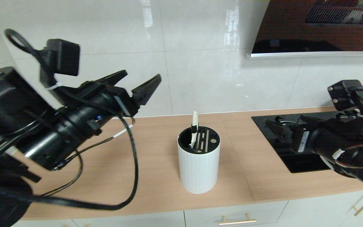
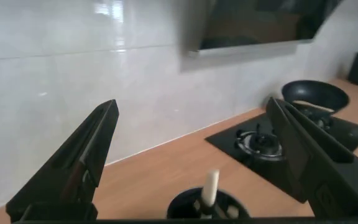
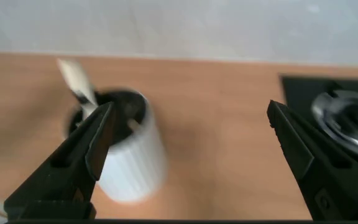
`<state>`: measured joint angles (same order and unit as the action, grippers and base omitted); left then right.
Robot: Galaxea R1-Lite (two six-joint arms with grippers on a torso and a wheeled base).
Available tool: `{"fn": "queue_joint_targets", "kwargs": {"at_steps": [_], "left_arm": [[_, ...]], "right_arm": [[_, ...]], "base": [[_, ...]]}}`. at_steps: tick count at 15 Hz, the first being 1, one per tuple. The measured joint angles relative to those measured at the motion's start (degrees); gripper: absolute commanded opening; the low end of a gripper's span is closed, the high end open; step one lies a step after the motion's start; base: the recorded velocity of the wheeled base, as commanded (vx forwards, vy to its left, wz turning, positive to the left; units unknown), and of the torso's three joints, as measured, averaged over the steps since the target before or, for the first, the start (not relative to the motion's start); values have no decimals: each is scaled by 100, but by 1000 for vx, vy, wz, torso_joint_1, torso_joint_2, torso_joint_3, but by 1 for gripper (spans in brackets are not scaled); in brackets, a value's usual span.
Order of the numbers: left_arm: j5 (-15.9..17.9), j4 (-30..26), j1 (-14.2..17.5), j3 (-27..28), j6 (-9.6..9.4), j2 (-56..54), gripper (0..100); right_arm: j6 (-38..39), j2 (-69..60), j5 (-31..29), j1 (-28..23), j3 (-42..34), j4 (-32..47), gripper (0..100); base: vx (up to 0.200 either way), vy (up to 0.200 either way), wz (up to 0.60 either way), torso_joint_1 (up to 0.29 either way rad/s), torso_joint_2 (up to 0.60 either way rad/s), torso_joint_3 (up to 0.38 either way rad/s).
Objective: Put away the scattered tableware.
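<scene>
Above the counter [image 1: 162, 157], our left gripper [image 1: 142, 77] hangs wide open, holding nothing; right gripper [image 3: 189, 111] likewise agape near the cooktop [image 1: 298, 160]. Between them the white holder [image 1: 198, 167] stands upright, one white-handled utensil [image 1: 194, 124] slotted in it. We judge that piece stowed, both grippers free; whether others remain, we cannot tell.

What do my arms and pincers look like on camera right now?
Both are black. The left pincer has two tapered, wedge-shaped fingers, a boxy camera mounted behind, looping black cables and a white cable tie. The right pincer looks alike, with a white label behind it.
</scene>
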<state>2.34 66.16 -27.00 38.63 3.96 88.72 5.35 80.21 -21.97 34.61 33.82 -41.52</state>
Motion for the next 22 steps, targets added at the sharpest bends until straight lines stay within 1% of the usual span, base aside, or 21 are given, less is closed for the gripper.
{"fn": "queue_joint_targets", "kwargs": {"at_steps": [1,3,5,6,8,9,11,13,14,15,16,17,18,19,20,22], "left_arm": [[-71,-132,88,-394,38,-441,100],[-183,-536,254,-1025,143,-1323,100],[-234,-1314,366,-1463,288,-2302,100],[-252,-1908,407,-1614,372,-2870,100],[-263,-3252,510,-1758,545,-4063,100],[-250,-3892,625,-1788,630,-4651,100],[-115,-5090,1011,-1848,829,-5855,100],[145,-5973,1519,-1929,1035,-6911,100],[239,-6239,1727,-1976,1095,-7302,100],[245,-6457,1937,-2061,1147,-7641,100],[105,-6477,2044,-2138,1172,-7875,100],[12,-6471,2119,-2232,1167,-8037,100],[6,-6449,2274,-2309,1134,-8184,100],[99,-6471,2422,-2370,1092,-8366,100],[176,-6504,2549,-2438,1062,-8535,100],[37,-6488,2667,-2678,1020,-8741,100]], "right_arm": [[-24,-338,27,-234,-290,11,100],[-67,-1175,293,-896,-767,68,100],[-95,-2139,818,-1614,-1172,310,100],[-104,-2666,1053,-1943,-1320,627,100],[-122,-3766,1359,-2332,-1480,1620,100],[-123,-4233,1456,-2427,-1495,2155,100],[-128,-5313,1860,-2543,-1387,3600,100],[-130,-6189,2487,-2575,-1092,5107,100],[-130,-6522,2711,-2580,-964,5485,100],[-133,-6823,2839,-2588,-874,5799,100],[-134,-7051,2834,-2591,-844,5867,100],[-139,-7181,2697,-2595,-835,5882,100],[-137,-7286,2406,-2606,-846,5881,100],[-130,-7357,2055,-2610,-857,5881,100],[-128,-7405,1849,-2610,-861,5873,100],[-139,-7452,1655,-2667,-898,5876,100]], "base": [[0,0,0,0,0,0],[0,0,0,0,0,0],[0,0,0,0,0,0],[0,0,0,0,0,0],[0,0,0,0,0,0],[0,0,0,0,0,0],[0,0,0,0,0,0],[0,0,0,0,0,0],[0,0,0,0,0,0],[0,0,0,0,0,0],[0,0,0,0,0,0],[0,0,0,0,0,0],[0,0,0,0,0,0],[0,0,0,0,0,0],[0,0,0,0,0,0],[0,0,0,0,0,0]]}}
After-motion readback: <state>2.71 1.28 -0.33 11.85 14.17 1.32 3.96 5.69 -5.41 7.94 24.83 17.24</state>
